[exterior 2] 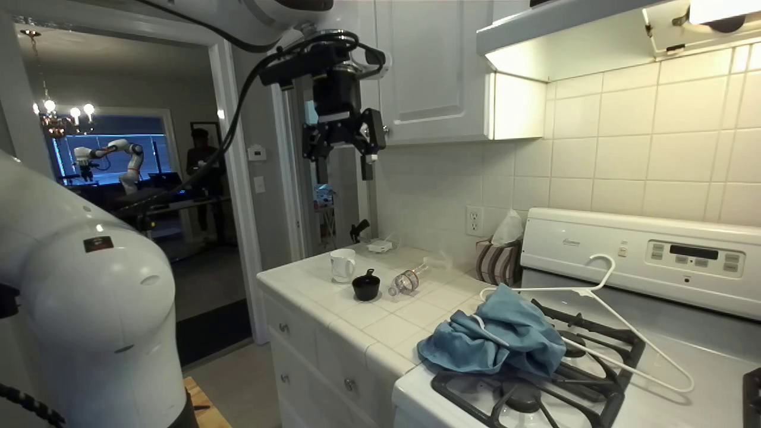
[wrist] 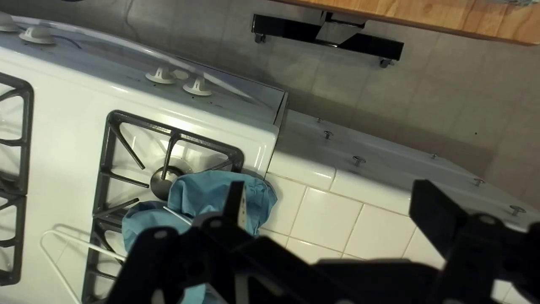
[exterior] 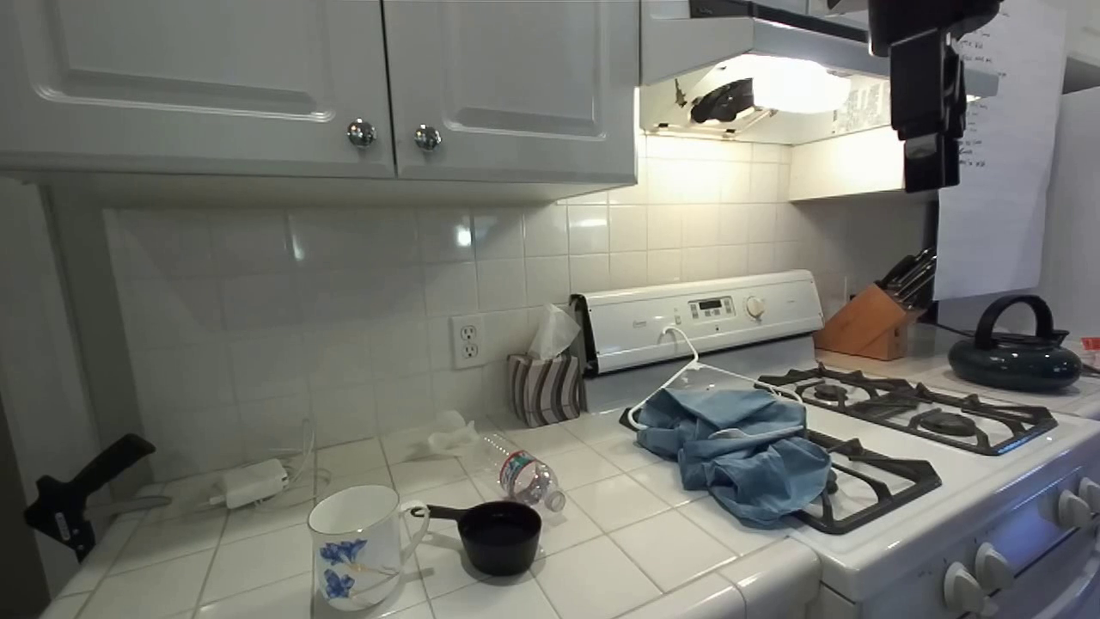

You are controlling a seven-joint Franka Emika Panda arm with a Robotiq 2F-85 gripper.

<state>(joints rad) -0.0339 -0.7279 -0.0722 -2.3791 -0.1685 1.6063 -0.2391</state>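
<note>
Left to right in an exterior view, the hand (exterior 2: 344,170) hangs high, spread wide and holding nothing. Lower down, on the counter (exterior 2: 392,327), stand a mug (exterior 2: 342,266) and a black measuring cup (exterior 2: 366,288) beside a bottle (exterior 2: 408,282) on its side. Farther right, well below the hand and apart from it, a crumpled blue cloth (exterior 2: 493,339) lies mostly on the stove (exterior 2: 713,356), tangled with a white hanger (exterior 2: 585,292).

Wears a rounded, glossy white shell (exterior 2: 107,297) with a dark, red-flecked label (exterior 2: 98,244) toward its twelve o'clock, plus a black cable (exterior 2: 230,134) at nine o'clock from an angular black gripper (exterior 2: 344,171).
</note>
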